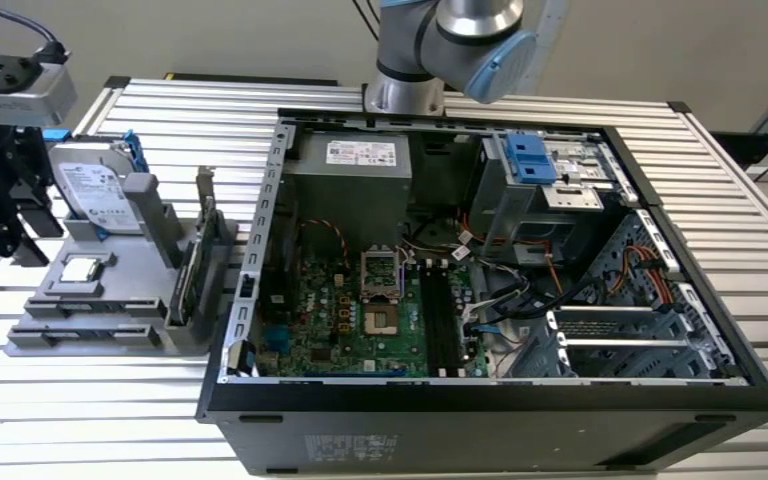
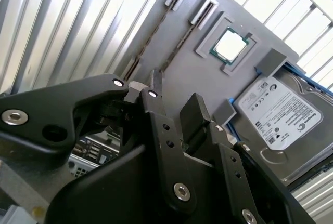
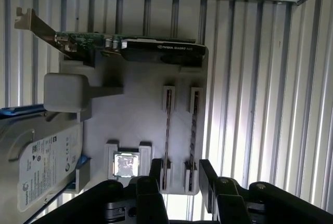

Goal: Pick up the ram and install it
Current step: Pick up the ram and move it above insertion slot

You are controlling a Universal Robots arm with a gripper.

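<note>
Gripper [image 3: 182,178]: you will find its two black fingers [image 3: 156,174] spread apart with nothing clamped between them, poised over one end of the grey holder [image 3: 140,125]. Both ram sticks [image 3: 167,130] stand on edge, side by side, in the holder's narrow slots. One stick's near end lines up with the gap between the fingers. The fingers are not touching either stick.

On the same holder you can see a hard drive [image 3: 36,156], a square processor chip [image 3: 125,164] and an upright graphics card [image 3: 156,44] with a metal bracket.

The holder rests on a ribbed aluminium table [image 1: 731,200], just beside an open computer case [image 1: 491,420] and toward the exterior view's left. The motherboard [image 1: 344,320] faces up, with long black slots [image 1: 438,315] beside the socket. The arm [image 1: 471,30] rises behind the case. A plain pale wall [image 1: 651,40] closes the room behind.
</note>
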